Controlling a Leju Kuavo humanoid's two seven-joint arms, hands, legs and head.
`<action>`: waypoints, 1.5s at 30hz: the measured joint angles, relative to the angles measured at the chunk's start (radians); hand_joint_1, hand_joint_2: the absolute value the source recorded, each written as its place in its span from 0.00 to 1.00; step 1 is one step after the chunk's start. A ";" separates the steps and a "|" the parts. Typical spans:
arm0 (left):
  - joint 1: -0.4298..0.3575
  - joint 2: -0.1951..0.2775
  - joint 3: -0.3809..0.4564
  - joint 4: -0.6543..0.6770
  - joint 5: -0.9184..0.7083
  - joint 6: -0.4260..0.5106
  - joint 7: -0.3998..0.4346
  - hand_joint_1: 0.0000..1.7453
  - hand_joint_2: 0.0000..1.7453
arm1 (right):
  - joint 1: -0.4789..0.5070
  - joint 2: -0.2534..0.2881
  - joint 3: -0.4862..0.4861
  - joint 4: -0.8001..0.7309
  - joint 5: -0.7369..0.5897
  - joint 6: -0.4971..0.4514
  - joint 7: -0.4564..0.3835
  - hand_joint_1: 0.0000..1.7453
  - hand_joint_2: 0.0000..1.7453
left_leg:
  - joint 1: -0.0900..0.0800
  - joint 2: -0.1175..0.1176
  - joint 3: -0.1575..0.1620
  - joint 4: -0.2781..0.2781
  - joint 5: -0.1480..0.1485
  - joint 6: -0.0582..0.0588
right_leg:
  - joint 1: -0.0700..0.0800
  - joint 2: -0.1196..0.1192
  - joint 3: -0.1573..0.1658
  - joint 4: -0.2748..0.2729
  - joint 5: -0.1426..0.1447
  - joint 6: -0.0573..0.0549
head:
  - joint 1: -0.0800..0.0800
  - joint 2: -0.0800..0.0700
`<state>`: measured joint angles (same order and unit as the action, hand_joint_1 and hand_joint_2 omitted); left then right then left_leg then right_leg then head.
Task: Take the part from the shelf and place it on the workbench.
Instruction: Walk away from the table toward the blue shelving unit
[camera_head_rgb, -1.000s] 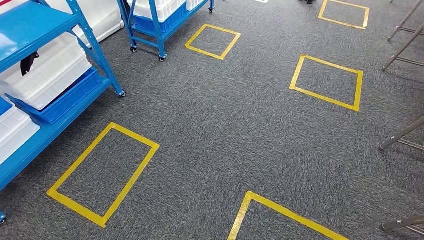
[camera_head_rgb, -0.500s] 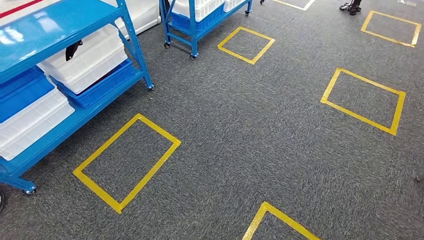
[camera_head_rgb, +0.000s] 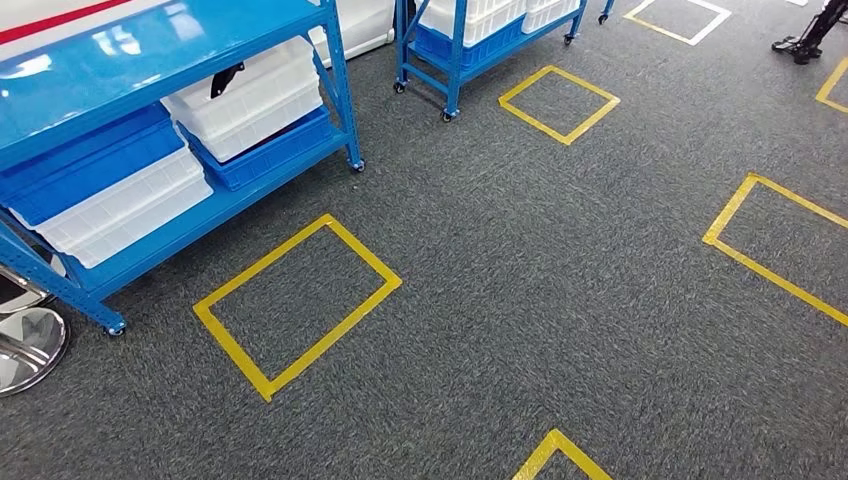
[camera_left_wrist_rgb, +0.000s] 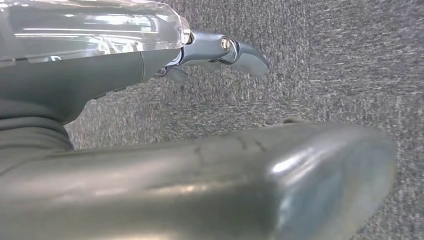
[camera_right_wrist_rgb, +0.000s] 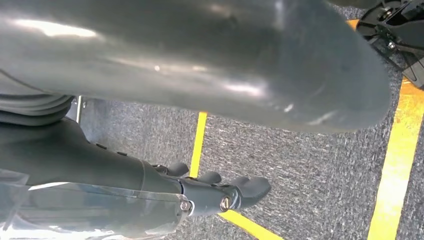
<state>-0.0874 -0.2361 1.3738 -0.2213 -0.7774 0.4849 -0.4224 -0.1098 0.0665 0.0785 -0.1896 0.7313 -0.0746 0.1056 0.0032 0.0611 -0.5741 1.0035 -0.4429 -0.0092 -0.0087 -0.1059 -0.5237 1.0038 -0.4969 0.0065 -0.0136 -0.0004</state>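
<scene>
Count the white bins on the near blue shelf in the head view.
2 white bins on the near blue shelf: one white bin toward its far end, another toward its near end, the first stacked on a blue bin, the second under one. More may be hidden.

Yellow tape rectangles (camera_head_rgb: 297, 306) mark grey carpet (camera_head_rgb: 540, 260).

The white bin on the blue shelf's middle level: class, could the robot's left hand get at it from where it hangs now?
Probably not: the left hand hangs over carpet, and the white bin sits across the floor.

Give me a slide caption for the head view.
Blue shelf holding white bins beside yellow tape rectangles on grey carpet.
</scene>
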 joint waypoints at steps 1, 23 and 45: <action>0.001 0.000 -0.001 0.000 -0.001 0.000 0.000 0.00 0.00 | 0.001 -0.001 -0.003 0.000 -0.001 0.000 -0.002 0.00 0.00 | 0.001 -0.011 0.001 -0.002 0.001 0.007 | -0.002 -0.003 0.003 0.000 -0.003 0.006 | 0.000 0.000; 0.031 -0.004 -0.080 0.000 -0.089 -0.201 -0.081 0.00 0.00 | 0.079 -0.020 -0.167 0.003 -0.140 -0.053 -0.044 0.00 0.00 | 0.006 -0.072 -0.141 0.291 -0.134 -0.023 | -0.010 0.111 -0.024 0.023 -0.005 -0.031 | -0.001 0.000; 0.059 -0.001 -0.119 0.000 -0.124 -0.240 -0.092 0.00 0.00 | 0.091 -0.034 -0.229 0.006 -0.161 -0.038 -0.058 0.00 0.00 | -0.003 -0.070 0.088 -0.021 -0.062 0.030 | -0.012 0.102 -0.121 0.166 -0.028 0.020 | 0.000 0.000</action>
<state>-0.0288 -0.2369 1.2545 -0.2216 -0.9016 0.2452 -0.5145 -0.0188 0.0320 -0.1507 -0.1839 0.5699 -0.1122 0.0475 0.0006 -0.0094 -0.4857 0.9825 -0.5048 0.0209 -0.0205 -0.0035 -0.6447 1.1702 -0.5245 0.0267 -0.0132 -0.0004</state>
